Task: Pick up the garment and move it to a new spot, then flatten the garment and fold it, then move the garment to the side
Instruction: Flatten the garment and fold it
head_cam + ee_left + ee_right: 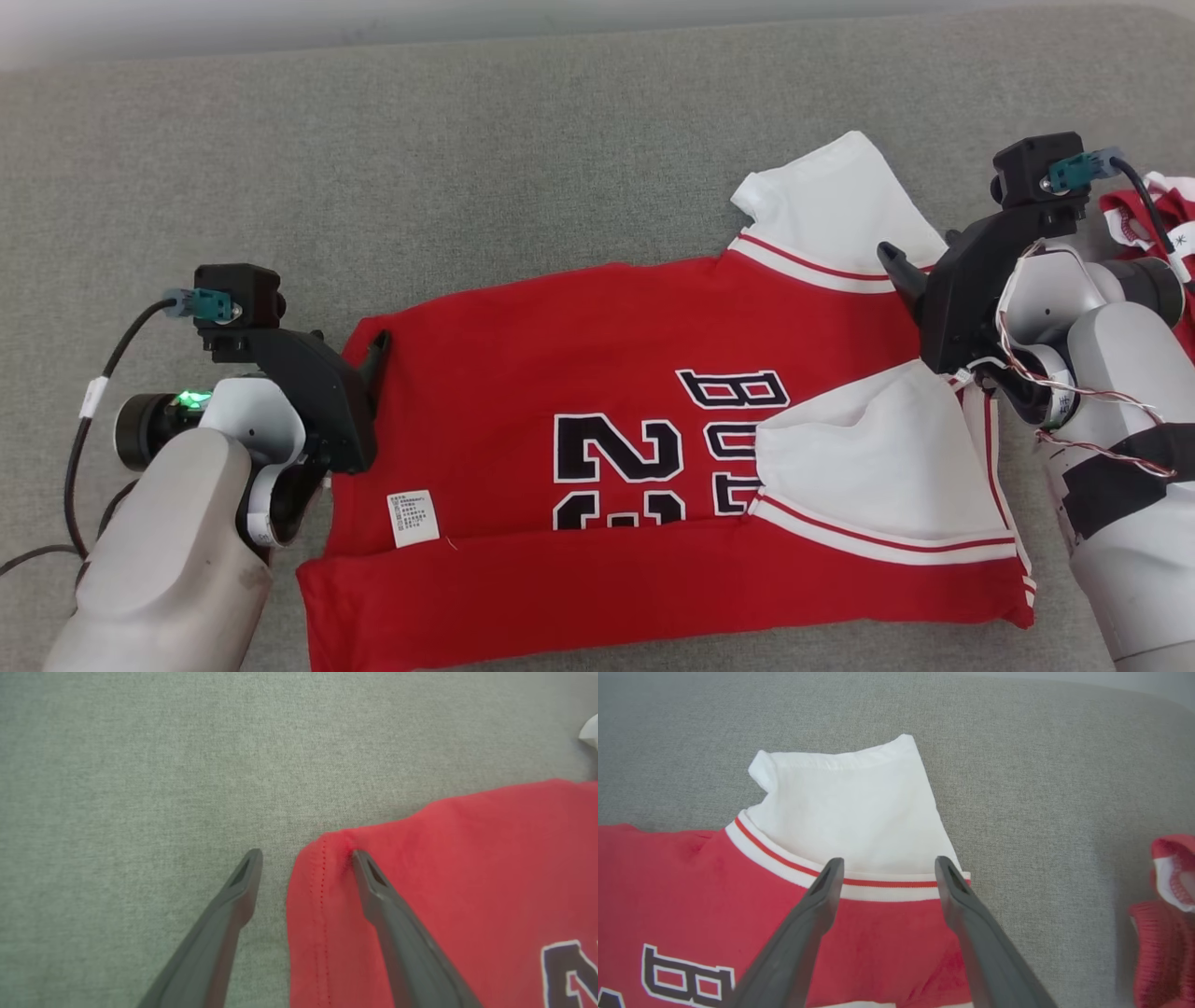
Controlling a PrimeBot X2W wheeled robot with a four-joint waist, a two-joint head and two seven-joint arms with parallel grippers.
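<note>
The garment (pixel 607 317) was soft matt cloth, the grey cushion (pixel 467 140) beneath coarse woven fabric; my left end effector (pixel 306 854) had smooth matt plastic fingers (pixel 402 942).

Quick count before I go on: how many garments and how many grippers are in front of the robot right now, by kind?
Garments: 2, the red jersey with white sleeves, and a second garment, red and white, at the right edge
Grippers: 2, the left gripper and the right gripper, both open
Total: 4
</note>
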